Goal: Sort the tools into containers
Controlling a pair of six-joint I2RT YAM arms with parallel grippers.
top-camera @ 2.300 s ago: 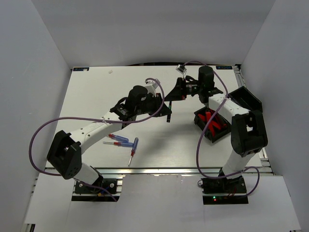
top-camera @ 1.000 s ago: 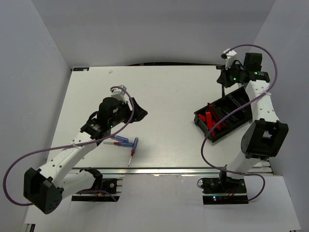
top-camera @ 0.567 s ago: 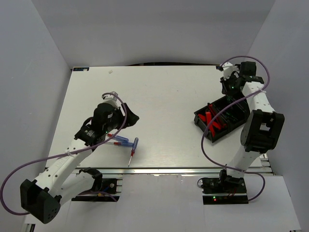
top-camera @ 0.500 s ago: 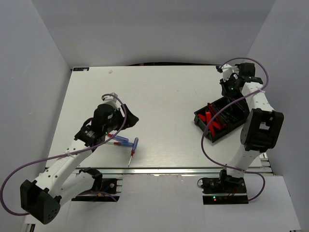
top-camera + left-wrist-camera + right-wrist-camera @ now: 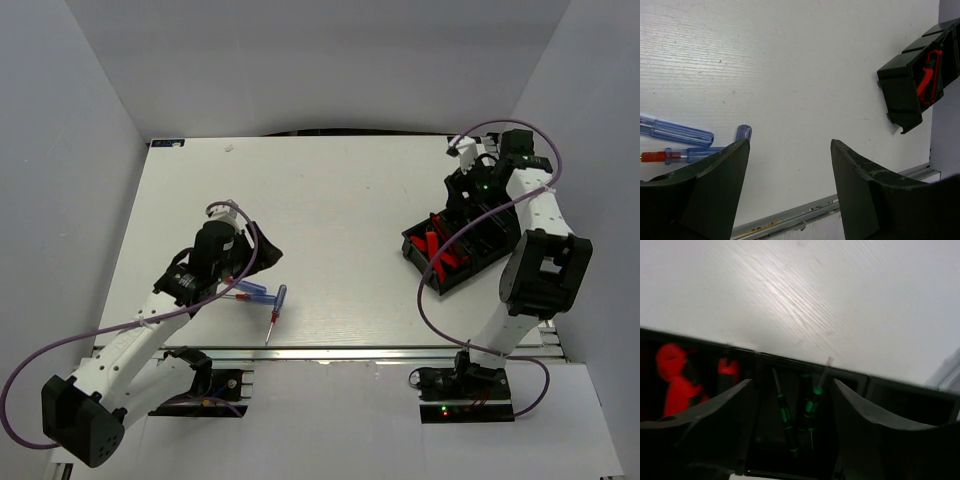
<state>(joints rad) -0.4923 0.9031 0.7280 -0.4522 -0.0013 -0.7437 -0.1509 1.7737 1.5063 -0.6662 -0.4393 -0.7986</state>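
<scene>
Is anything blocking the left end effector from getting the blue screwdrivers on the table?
No, nothing I can see is in the way. The left end effector is open and sits just beside the blue screwdrivers. Only bare white table lies between them.

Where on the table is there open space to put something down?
The middle of the table, between the left gripper and the bins, is bare, as is the far strip. Crowded: blue screwdrivers near-left, bins at right.
</scene>
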